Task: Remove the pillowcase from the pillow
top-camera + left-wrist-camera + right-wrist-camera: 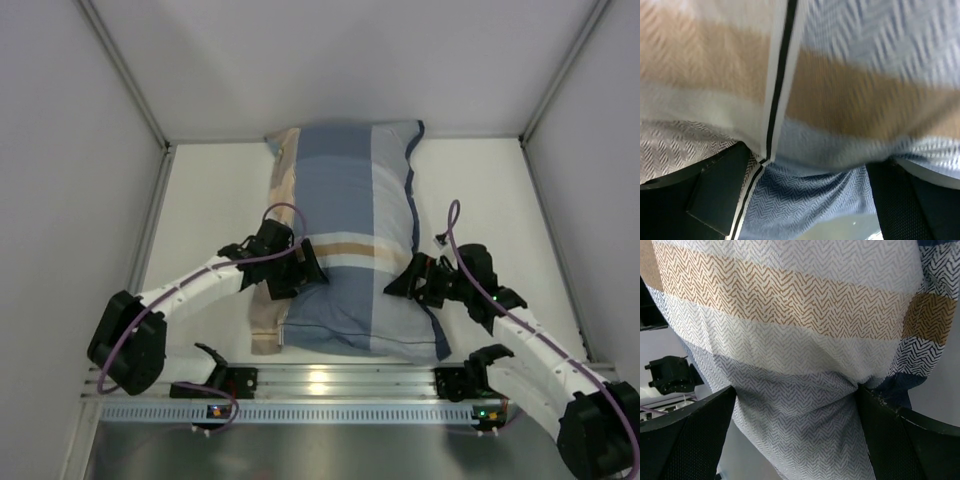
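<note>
The striped pillowcase [350, 230] lies lengthwise in the middle of the table, plump and filled. The white pillow is hidden inside it. My left gripper [305, 265] presses into its left side near the tan stripe. In the left wrist view the gripper [807, 195] has its jaws wide apart, with blue-grey cloth [840, 100] bulging between them. My right gripper [405, 280] presses into the right side by the dark blue edging. In the right wrist view this gripper [795, 405] is also wide open, with creased cloth [790, 315] between its fingers [890, 440].
White walls enclose the table on the left, right and far sides. The metal rail [330, 385] with the arm bases runs along the near edge. A flat tan and white flap of cloth [265, 325] lies on the table left of the pillowcase's near end.
</note>
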Controlling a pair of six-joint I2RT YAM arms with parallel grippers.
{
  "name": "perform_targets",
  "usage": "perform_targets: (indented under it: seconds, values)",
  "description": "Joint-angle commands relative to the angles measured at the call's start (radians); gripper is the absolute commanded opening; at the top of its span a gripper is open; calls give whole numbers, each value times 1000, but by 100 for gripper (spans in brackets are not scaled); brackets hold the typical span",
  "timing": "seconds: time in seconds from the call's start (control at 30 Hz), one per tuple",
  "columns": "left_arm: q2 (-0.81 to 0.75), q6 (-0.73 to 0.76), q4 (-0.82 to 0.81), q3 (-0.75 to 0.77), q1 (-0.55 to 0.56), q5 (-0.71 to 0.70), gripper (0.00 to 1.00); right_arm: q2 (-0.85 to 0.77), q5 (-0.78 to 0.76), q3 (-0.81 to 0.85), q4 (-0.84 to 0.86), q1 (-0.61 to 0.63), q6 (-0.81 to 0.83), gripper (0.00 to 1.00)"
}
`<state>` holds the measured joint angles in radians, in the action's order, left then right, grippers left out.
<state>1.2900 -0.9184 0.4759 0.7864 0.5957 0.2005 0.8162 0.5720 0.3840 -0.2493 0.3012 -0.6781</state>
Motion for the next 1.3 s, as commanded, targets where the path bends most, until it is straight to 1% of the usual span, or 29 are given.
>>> perform_targets:
  seconds: [0.0, 0.03, 0.13, 0.17, 0.23, 0.27, 0.3, 0.33, 0.37, 0.4, 0.43, 0.47, 0.53, 0.57, 0.67, 0.7, 0.77, 0.8, 0.87, 0.9, 0.93, 0.97, 1.0, 1.07, 1.1, 1.13, 1.2, 1.23, 1.27]
  values:
    - [98, -20, -155, -38, 1, -65, 97, 34, -55, -20, 172, 64, -43, 98]
    - [107, -23, -170, -48, 1, -59, 96, 41, -63, -28, 192, 73, -61, 95]
    - [111, -48, -278, -122, 3, -7, 90, 47, -77, -66, 286, 95, -98, 79]
    - [109, -54, -322, -139, 3, 3, 87, 47, -75, -89, 310, 99, -125, 61]
    - [117, -60, -355, -180, 3, 11, 76, 43, -81, -108, 373, 104, -149, 44]
    - [129, -63, -368, -190, 4, 11, 71, 38, -87, -125, 393, 107, -175, 21]
    - [137, -69, -406, -208, 3, 16, 61, 34, -101, -129, 407, 110, -185, 11]
    - [146, -74, -424, -214, 3, 20, 59, 26, -104, -131, 421, 111, -199, 0]
    - [172, -79, -437, -216, 3, 31, 55, 21, -101, -131, 448, 113, -201, 0]
    - [187, -88, -462, -216, 6, 39, 48, 17, -100, -125, 456, 119, -201, 0]
    - [199, -89, -468, -213, 9, 45, 34, 3, -98, -119, 458, 124, -189, 0]
    - [228, -89, -505, -210, 12, 53, 26, -8, -112, -93, 425, 122, -180, 0]
    - [261, -89, -534, -196, 26, 56, 5, -61, -135, -62, 374, 127, -163, 0]
    - [296, -91, -545, -178, 29, 57, 0, -89, -150, -27, 351, 128, -153, 0]
    - [374, -117, -605, -119, 64, 50, 0, -182, -181, 84, 266, 134, -118, 0]
    - [402, -132, -626, -95, 103, 53, 0, -192, -178, 122, 251, 141, -110, 0]
    - [496, -138, -670, -29, 153, 66, 0, -164, -141, 250, 216, 153, -95, 0]
    - [537, -137, -677, 55, 200, 83, 0, -144, -130, 297, 214, 180, -95, 0]
    - [653, -143, -681, 146, 239, 100, 0, -83, -139, 413, 226, 231, -90, 0]
    - [692, -164, -691, 218, 266, 114, 0, -65, -155, 450, 229, 299, -87, 0]
    - [750, -180, -710, 243, 279, 147, 0, -13, -171, 482, 234, 338, -75, 0]
    - [771, -197, -780, 257, 289, 166, 0, 21, -196, 553, 234, 376, -64, 0]
    - [787, -238, -818, 264, 306, 180, 0, 56, -210, 593, 226, 459, -51, 0]
    - [801, -284, -868, 241, 315, 189, 0, 174, -288, 712, 162, 551, 6, 0]
    - [792, -296, -881, 217, 314, 182, 0, 208, -316, 751, 141, 643, 30, 0]
    - [743, -309, -881, 130, 311, 131, 16, 272, -369, 812, 101, 685, 75, 0]
    - [662, -344, -846, 7, 302, 52, 36, 325, -400, 848, 76, 751, 94, 0]
    - [555, -356, -814, -56, 299, 6, 55, 362, -400, 849, 74, 754, 88, 0]
    - [502, -368, -777, -164, 299, -80, 61, 376, -396, 842, 91, 754, 81, 0]
